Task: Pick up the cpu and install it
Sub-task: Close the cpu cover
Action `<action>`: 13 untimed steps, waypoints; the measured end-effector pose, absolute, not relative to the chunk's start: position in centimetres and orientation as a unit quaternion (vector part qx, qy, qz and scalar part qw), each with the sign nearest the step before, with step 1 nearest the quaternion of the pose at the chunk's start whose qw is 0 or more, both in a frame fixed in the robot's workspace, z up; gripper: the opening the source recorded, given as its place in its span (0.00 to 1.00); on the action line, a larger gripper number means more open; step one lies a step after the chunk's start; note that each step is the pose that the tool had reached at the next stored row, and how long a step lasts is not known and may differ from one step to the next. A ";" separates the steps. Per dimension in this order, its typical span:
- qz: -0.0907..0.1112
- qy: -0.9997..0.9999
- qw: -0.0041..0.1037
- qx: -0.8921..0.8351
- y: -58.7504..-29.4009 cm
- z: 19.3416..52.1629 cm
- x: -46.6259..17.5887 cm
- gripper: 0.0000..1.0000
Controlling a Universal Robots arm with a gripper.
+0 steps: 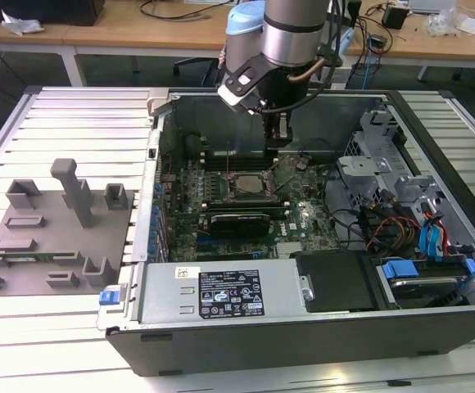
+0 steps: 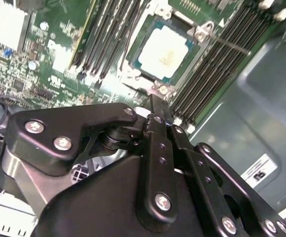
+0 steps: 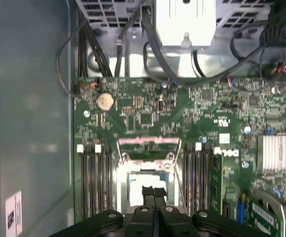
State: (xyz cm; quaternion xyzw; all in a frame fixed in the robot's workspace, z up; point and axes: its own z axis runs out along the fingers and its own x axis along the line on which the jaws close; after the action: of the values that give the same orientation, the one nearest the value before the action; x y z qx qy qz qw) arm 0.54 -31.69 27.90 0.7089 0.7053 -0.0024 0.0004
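Tool hangs inside computer case, close above green board. Case lies on its side, lid off, likely so arm can reach in. Tool fingers pressed together, nothing between them. Cpu lies flat in socket, between long black slots, so looks already put in. Case rests on ribbed metal bench. Grey block plate near case, on exterior view's left. Wooden desks with cables behind.

The cpu is silvery-white, the motherboard green (memory slots black).
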 end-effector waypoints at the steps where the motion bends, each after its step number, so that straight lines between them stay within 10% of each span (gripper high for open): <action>1: -0.002 0.705 0.000 0.709 -31.7 27.9 0.7 0.11; 13: -0.003 0.705 0.000 0.709 -31.7 27.9 3.1 0.11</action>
State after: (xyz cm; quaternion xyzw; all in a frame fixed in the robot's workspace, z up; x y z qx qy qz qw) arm 3.11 -31.69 27.90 0.7089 0.7053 -0.0027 0.0000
